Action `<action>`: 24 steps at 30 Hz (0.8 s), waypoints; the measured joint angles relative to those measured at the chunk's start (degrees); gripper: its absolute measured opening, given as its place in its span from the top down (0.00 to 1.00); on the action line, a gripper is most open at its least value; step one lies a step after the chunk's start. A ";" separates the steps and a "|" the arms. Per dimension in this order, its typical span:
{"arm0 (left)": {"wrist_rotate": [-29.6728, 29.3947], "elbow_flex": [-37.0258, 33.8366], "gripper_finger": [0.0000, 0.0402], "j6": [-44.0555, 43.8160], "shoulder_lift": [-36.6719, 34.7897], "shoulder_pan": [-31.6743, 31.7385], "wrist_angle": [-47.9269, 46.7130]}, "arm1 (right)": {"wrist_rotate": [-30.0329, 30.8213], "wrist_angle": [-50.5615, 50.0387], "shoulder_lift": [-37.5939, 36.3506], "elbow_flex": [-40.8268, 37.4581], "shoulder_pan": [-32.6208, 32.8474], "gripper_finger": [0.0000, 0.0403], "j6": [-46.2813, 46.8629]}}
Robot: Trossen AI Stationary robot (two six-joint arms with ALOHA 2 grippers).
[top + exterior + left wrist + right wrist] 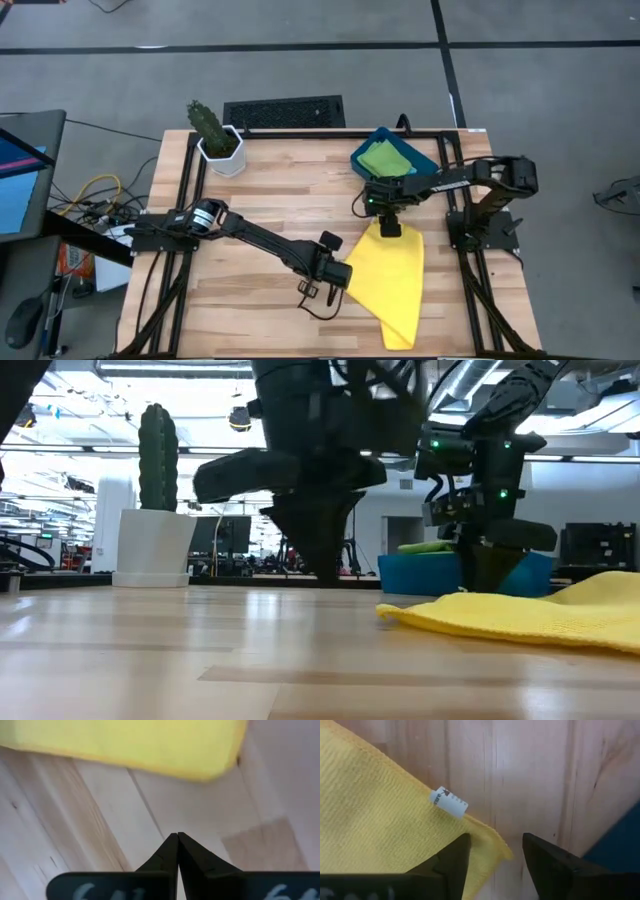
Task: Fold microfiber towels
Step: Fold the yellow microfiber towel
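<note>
Grey carpet with dark floor lines surrounds one wooden tabletop point(270, 200) of pale planks on a black frame, and the low view looks past it into a bright open office with monitors. On the tabletop lies one large yellow towel point(392, 285), spread as a long pointed shape near the right front, its narrow corner reaching back toward the table's middle. A small white tag point(449, 802) sits on its hem near that corner.

One dark teal bin point(405, 152) stands at the back right edge, holding one visible green towel point(385, 157), folded flat. One white pot with a cactus point(214, 135) stands at the back left. I count two towels in sight in all.

Two arms are in view. Reaching in from the left edge, the left arm stretches low and diagonally across the planks, its left end effector point(338, 278) just beside the yellow towel's left edge, fingers pressed together on nothing, with bare wood under the tips. From its base at the right side, the right arm bends inward, with the right end effector point(390, 228) pointing straight down over the towel's narrow back corner. Its fingers point(451, 865) are spread, one over the yellow hem and the other over bare wood, holding nothing.
</note>
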 joint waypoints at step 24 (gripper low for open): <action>-0.74 0.07 0.85 -38.28 -0.49 -0.06 2.71 | 0.49 1.76 -1.76 -0.48 2.71 0.89 5.00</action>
